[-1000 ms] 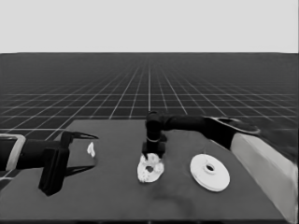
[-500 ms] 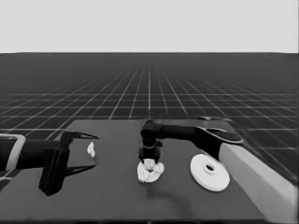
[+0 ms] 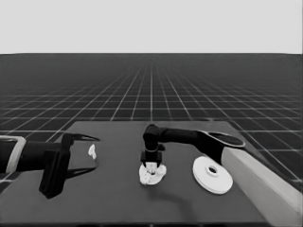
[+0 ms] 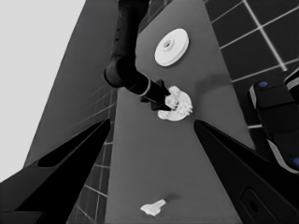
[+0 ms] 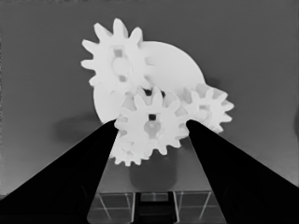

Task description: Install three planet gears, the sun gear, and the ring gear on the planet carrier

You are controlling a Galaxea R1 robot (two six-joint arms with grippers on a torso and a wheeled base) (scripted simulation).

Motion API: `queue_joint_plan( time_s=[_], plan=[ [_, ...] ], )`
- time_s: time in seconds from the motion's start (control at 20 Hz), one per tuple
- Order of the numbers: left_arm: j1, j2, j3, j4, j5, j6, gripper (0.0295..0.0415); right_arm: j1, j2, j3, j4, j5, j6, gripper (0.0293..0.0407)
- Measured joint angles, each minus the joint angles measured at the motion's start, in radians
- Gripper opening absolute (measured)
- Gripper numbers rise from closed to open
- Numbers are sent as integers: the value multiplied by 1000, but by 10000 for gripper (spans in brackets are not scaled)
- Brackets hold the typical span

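Right gripper (image 3: 151,166) lowered onto gears (image 5: 150,125) (mid-table), holding one.

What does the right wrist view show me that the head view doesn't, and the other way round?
Only the right wrist view shows single gears on the smaller round part: one gear on one side, one on the other, one between the right gripper's fingers, and part of a fourth beneath it.

Only the head view shows the larger round part lying apart, the thin white piece, and the parked left gripper over the table's left end.

Both show the right gripper down at the gear cluster.
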Motion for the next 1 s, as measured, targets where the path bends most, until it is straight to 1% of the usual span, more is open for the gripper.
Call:
queue_joint_plan(
  time_s=[1.0],
  plan=[
    [0,0,0,0,0,0,385,0,0,0,0,0,208,309]
  ],
)
